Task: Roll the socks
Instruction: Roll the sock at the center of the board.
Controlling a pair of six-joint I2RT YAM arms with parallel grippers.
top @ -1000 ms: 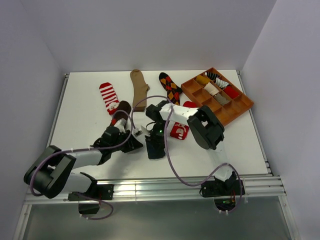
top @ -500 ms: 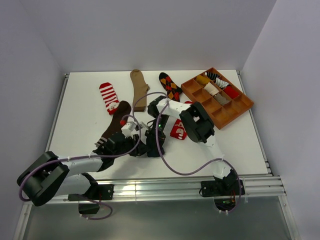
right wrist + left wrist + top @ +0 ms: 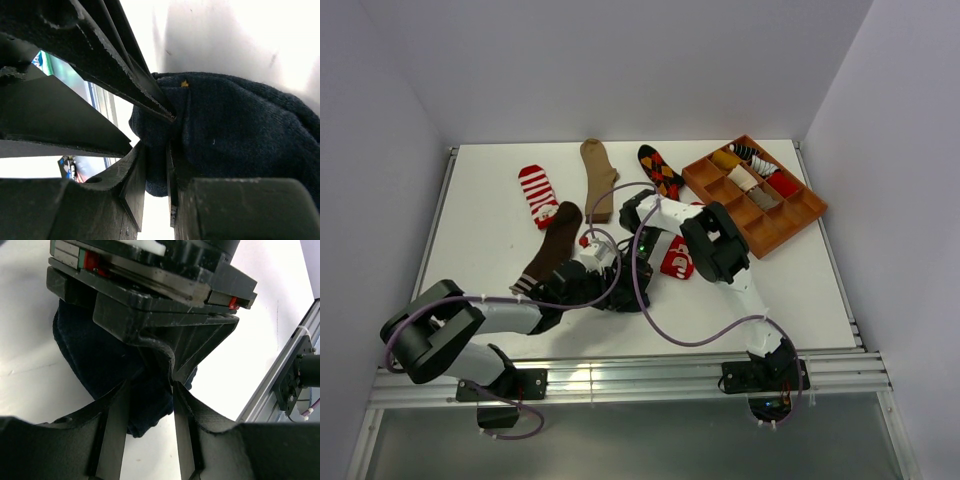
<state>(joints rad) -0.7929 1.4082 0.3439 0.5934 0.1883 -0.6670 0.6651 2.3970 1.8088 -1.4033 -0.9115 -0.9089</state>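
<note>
1. The white table [image 3: 490,260] shows in both wrist views.
2. From above, the two arms [image 3: 715,245] cross over the spot where their grippers meet and hide what lies between them.
3. The navy sock [image 3: 240,130] lies bunched between both grippers; its picture is out of sight.
4. The red sock [image 3: 675,262], just beyond the right gripper, is half covered by the arm.
5. The right gripper [image 3: 155,150] has its jaws nearly together, pinching the navy sock's edge.
6. The left gripper [image 3: 150,390] has its fingers apart astride a fold; I cannot tell whether they press it.
</note>
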